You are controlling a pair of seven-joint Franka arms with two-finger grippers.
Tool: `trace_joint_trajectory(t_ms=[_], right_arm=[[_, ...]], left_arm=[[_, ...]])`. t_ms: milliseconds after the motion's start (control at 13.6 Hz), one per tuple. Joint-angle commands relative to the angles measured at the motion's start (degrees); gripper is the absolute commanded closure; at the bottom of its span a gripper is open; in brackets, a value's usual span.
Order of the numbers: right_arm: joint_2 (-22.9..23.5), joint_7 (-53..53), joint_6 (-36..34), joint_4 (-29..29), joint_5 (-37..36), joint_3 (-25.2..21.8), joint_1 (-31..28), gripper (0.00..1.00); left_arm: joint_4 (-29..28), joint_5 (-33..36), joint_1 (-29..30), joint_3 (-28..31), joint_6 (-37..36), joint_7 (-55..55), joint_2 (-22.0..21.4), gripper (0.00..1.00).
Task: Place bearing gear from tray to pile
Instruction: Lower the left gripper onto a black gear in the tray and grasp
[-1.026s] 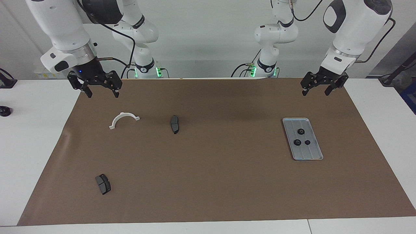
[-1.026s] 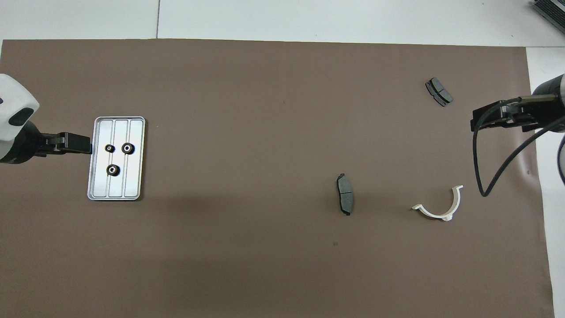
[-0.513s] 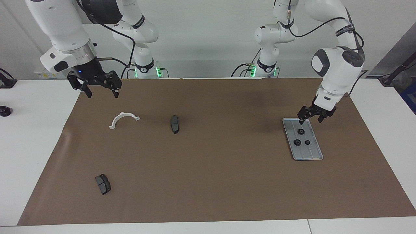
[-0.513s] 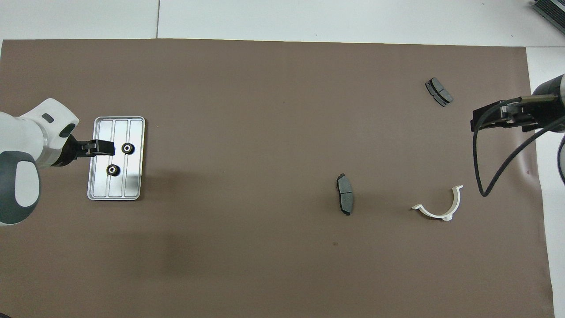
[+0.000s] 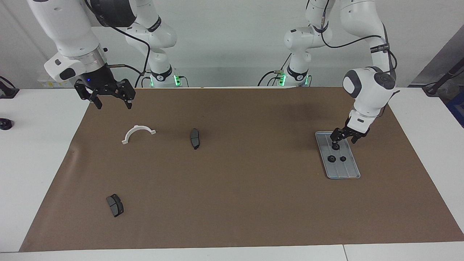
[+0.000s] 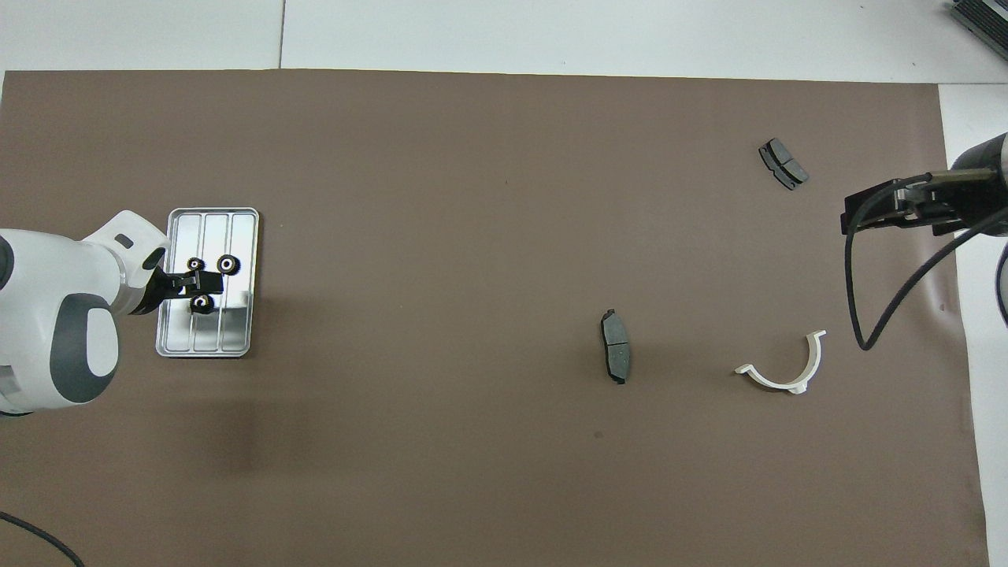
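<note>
Nearest gear point(image 5: 335, 146) partly under left end effector point(image 5: 343, 140)

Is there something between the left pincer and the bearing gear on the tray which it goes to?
Nothing visible. The left pincer, open, hangs directly over the tray, above the gear nearest the robots. The two other gears lie farther out, beside its path.

Silver-grey ribbed tray point(image 5: 344, 173), black gears point(image 5: 331, 158), brown mat point(image 5: 232, 188), white half-ring point(image 5: 137, 133), dark grey pads point(image 5: 195, 138)
</note>
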Motion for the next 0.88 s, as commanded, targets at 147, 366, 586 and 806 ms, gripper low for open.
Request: trace_joint_trajectory(t_ms=[147,366,586,806], right_arm=[[-1.6,0.6,0.5,-1.9,1.0,0.3,-0.8,0.00],[-1.6,0.6,0.5,-1.9,1.0,0.3,-0.8,0.00],[-1.6,0.6,0.5,-1.9,1.0,0.3,-0.8,0.00],[-1.6,0.6,0.5,-1.9,1.0,0.3,-0.8,0.00]], left_arm=[[-1.8,-0.8,0.1,-0.2,4.3,-0.1,1.3,0.23],[-2.1,-0.8,-0.1,-0.2,4.5,-0.1,1.9,0.32],[-2.3,-0.8,-0.1,-0.2,4.4,-0.1,1.9,0.43],[-2.7,-0.8,-0.1,-0.1,3.6,-0.1,1.7,0.45]])
